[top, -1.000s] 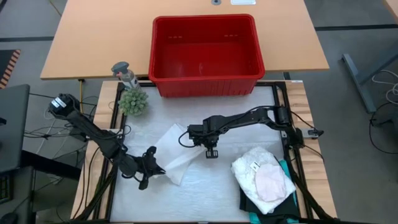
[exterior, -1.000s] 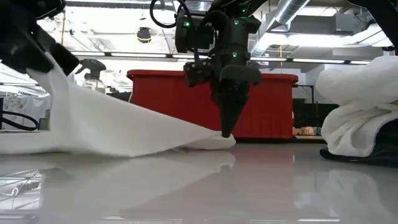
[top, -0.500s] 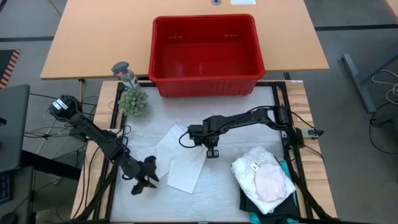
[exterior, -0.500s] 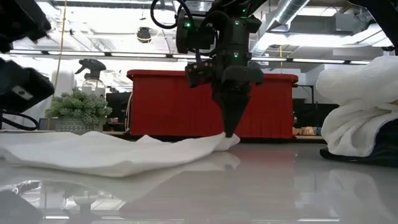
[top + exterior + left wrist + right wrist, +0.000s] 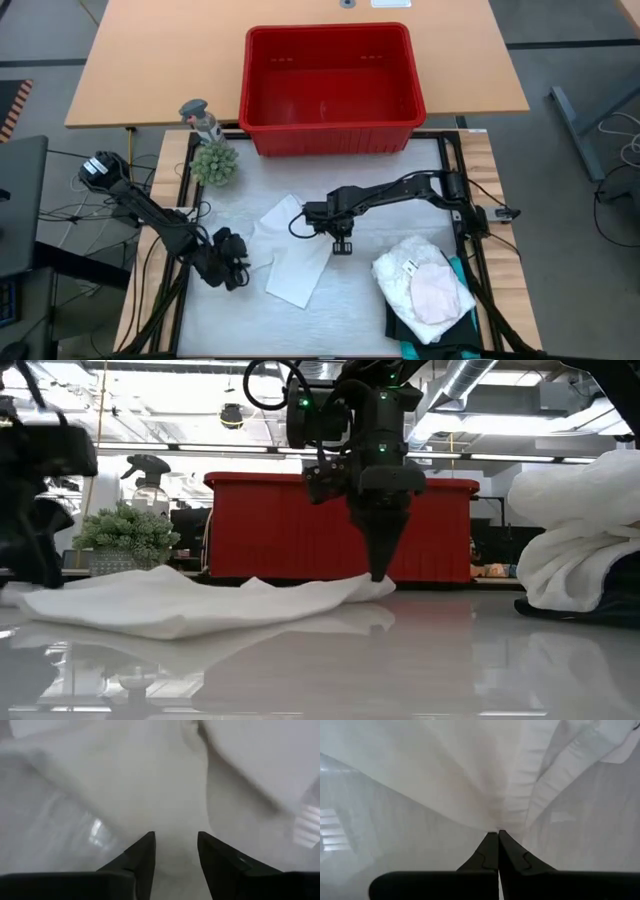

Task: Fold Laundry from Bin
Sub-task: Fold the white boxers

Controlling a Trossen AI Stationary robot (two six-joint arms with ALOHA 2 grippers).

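The small white cloth (image 5: 296,253) lies flat on the bench (image 5: 340,310), in front of the empty red bin (image 5: 330,85). Its long axis runs diagonally, from the corner nearest the bin toward the bench's front edge. The right end effector (image 5: 341,246) is clenched, its tip pinning the cloth's right edge. The left end effector (image 5: 240,272) sits released and empty just beside the cloth's left edge, nearest its free side. Finished garments (image 5: 425,285) are stacked right of the cloth.

One bin (image 5: 330,85), one plant (image 5: 214,163), two arms.
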